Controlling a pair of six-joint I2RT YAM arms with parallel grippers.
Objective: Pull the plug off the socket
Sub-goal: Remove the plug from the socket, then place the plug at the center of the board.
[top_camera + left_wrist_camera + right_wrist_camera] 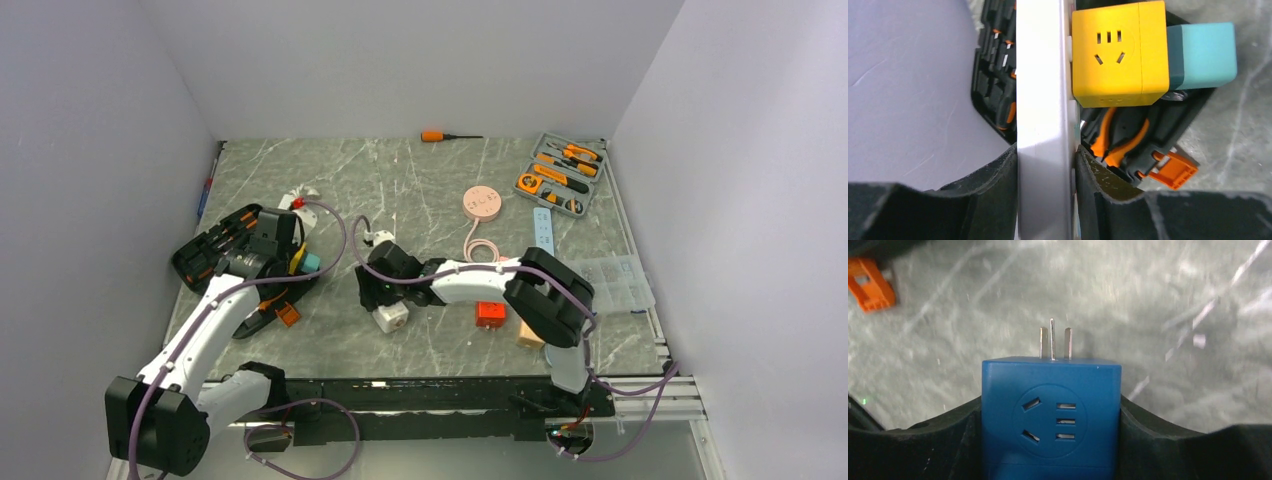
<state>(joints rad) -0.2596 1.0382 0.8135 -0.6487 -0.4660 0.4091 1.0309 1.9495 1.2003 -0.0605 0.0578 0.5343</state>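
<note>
My left gripper (1045, 155) is shut on a white socket strip (1043, 90), which stands on edge between its black fingers (1098, 185). A yellow cube adapter (1118, 55) is plugged into the strip's side, with a teal cube (1203, 55) stuck on its far end. In the top view this gripper (280, 240) is at the left, over the black tool case (215, 255). My right gripper (1050, 405) is shut on a blue cube plug (1050, 390). Its three metal prongs (1053, 342) are bare and point away over the marble table. In the top view it (383, 285) hovers mid-table.
A white cube (392, 318) lies just below my right gripper. A red cube (490, 314) and a wooden block (530, 335) sit under the right arm. Farther back are a pink round charger (481, 202), a light blue power strip, a grey tool tray (565, 172) and an orange screwdriver (440, 136).
</note>
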